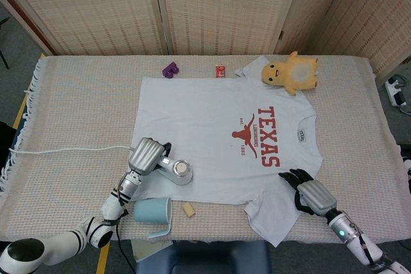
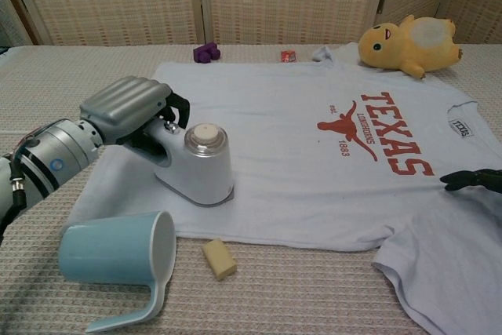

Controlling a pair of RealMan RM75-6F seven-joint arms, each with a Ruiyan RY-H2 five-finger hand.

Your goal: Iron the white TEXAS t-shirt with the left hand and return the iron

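Gripping small white iron (image 2: 196,164) by handle, left hand (image 2: 129,111) holds it on near-left corner of white TEXAS t-shirt (image 2: 314,154). Unironed cloth stretches right and far. Right hand (image 1: 309,190) presses near-right sleeve, holding nothing.

A staged indoor robot test area: a table (image 1: 70,94) draped in a fringed woven cloth stands before folding woven-reed screens (image 1: 212,8), with a power strip (image 1: 397,91) on grey floor at 3 o'clock.
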